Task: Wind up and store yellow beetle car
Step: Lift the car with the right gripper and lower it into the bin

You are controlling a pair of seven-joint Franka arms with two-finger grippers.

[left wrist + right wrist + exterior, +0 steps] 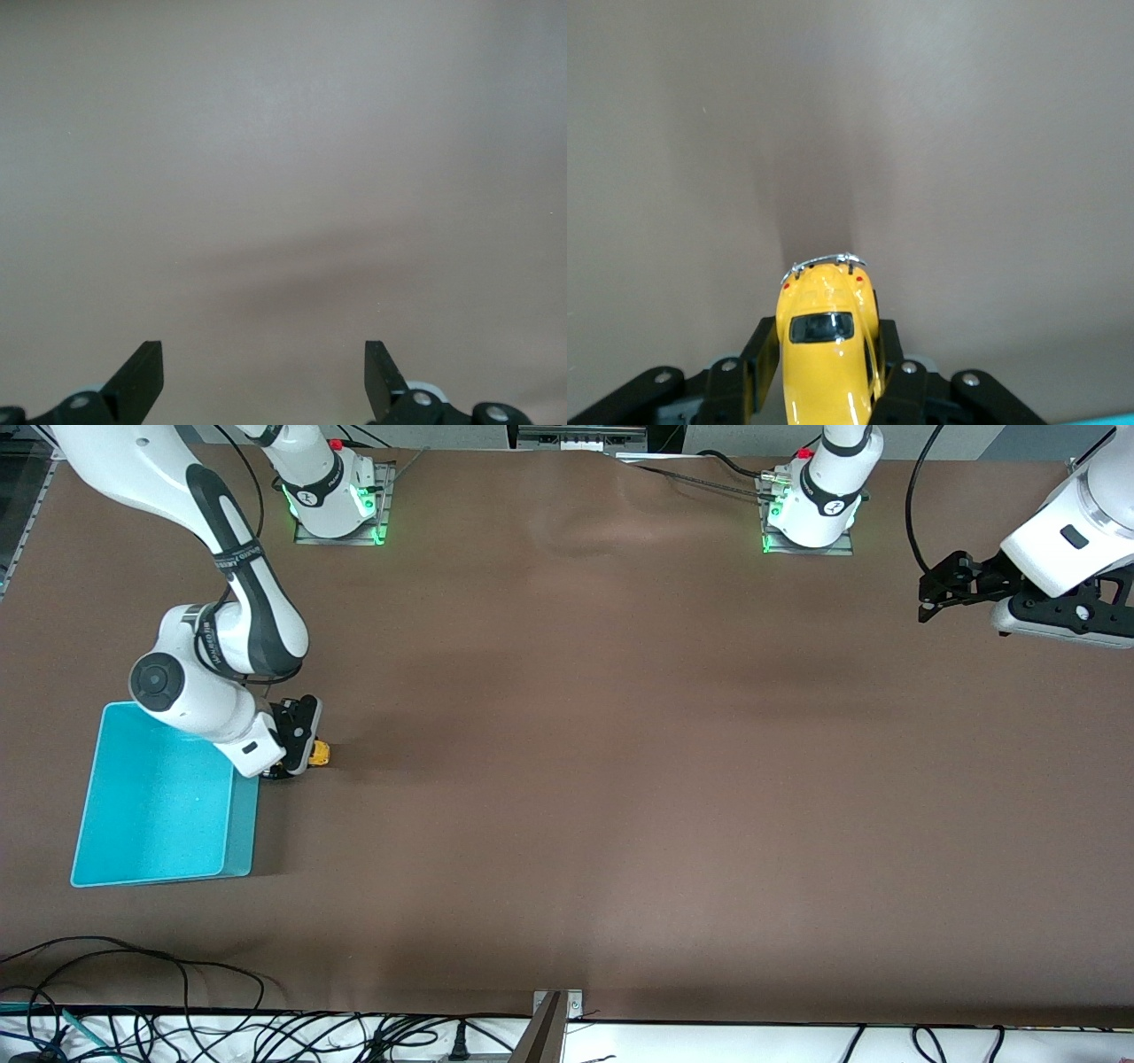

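Front view: right end effector (pixel 299 755) low above tabletop (pixel 620 779), just beside the bin (pixel 159 815), clamped on the car (pixel 319 754); left end effector (pixel 930 598) waits in the air at the left arm's end. Left wrist: fingers (pixel 142 376) apart over bare tabletop. Right wrist: car (pixel 828 354) pinched by its sides between both fingers (pixel 760 359), bumper pointing away from the wrist

Glossy yellow beetle car (pixel 830 354), chrome bumper; matt brown table covering (pixel 620 779); smooth turquoise bin (pixel 159 806).
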